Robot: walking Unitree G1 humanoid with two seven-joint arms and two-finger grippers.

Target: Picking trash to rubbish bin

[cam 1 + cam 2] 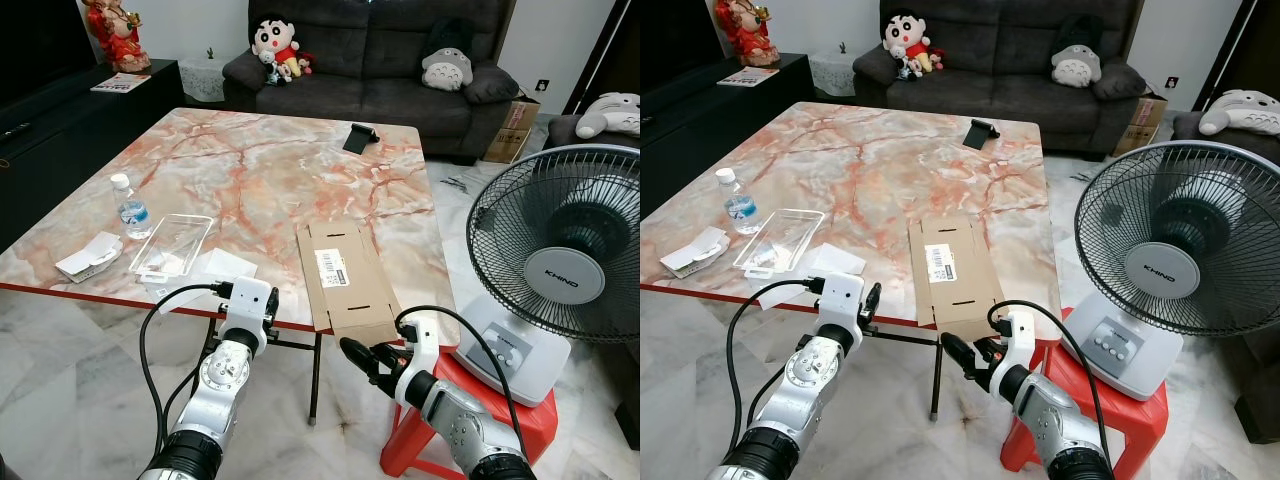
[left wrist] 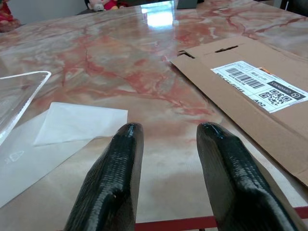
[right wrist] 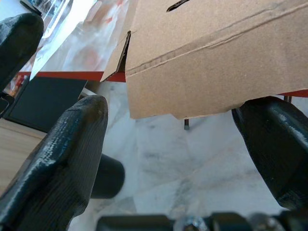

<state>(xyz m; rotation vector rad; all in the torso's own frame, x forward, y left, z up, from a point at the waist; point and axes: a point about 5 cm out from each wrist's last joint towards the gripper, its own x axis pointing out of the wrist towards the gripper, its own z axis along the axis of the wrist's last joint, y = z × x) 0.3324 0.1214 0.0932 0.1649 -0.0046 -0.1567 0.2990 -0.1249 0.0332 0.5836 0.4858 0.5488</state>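
Nothing is binned yet, as far as I can judge: the flat cardboard (image 1: 345, 275) lies on the marble table (image 1: 260, 160), its near end hanging over the red front edge. My right gripper (image 3: 168, 139) sits just below and in front of that overhang, fingers spread wide, holding nothing. My left gripper (image 2: 168, 178) is at the table edge beside the cardboard, fingers apart and empty, pointing across the top towards a sheet of white paper (image 2: 79, 124). Further left lie a clear tray (image 1: 172, 243), a bottle (image 1: 131, 210) and a crumpled white wrapper (image 1: 88, 256); a phone stand (image 1: 359, 137) sits at the far side. So every pick and carry is left to do. A black, round bin can be made out on the floor. Whether the bottle counts as trash I can't say. A fan (image 1: 560, 260) stands on a red stool (image 1: 520, 420) to my right
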